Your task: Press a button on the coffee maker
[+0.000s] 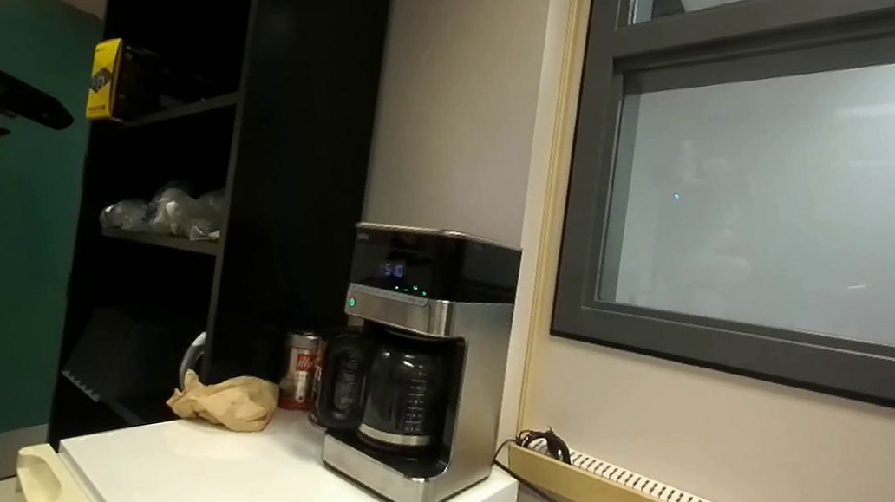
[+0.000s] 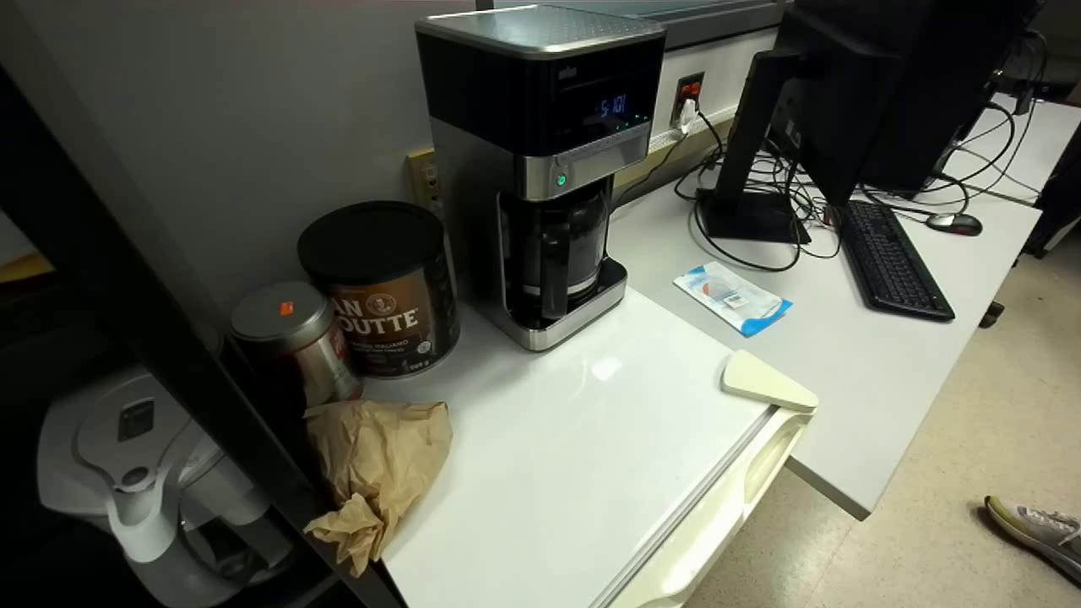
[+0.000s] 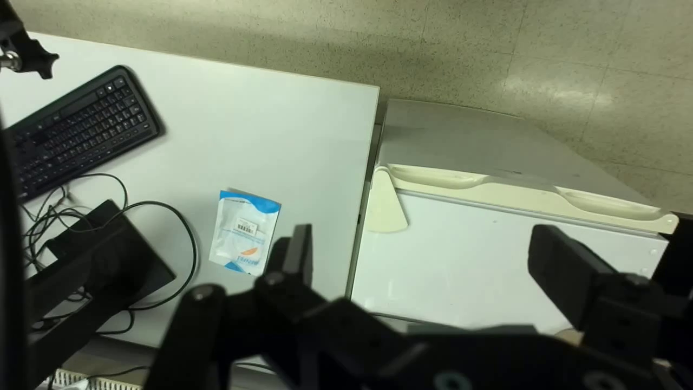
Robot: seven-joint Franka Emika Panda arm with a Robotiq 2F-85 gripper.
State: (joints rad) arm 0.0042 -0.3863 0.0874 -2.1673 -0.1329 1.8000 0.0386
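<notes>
I am holding my gripper (image 3: 422,244) spread wide above the worktop (image 2: 540,456), grasping nothing; the coffee maker (image 2: 524,148) is standing at the worktop's back corner, presumably so its control band (image 2: 591,162) is facing outward for easy pressing

Too small, cut off
On the coffee maker (image 1: 476,345), I can't read the control band (image 1: 395,303); the wrist view's bottom edge crops my claw (image 3: 422,252).

Gripper (image 3: 422,254): matte black; two blocky fingers (image 3: 560,271) with slab-shaped tips; round, dull-grey fastener heads (image 3: 203,293) on both sides; two ring-shaped, greenish-grey markings (image 3: 452,381) low on the housing (image 3: 503,357), blurred
</notes>
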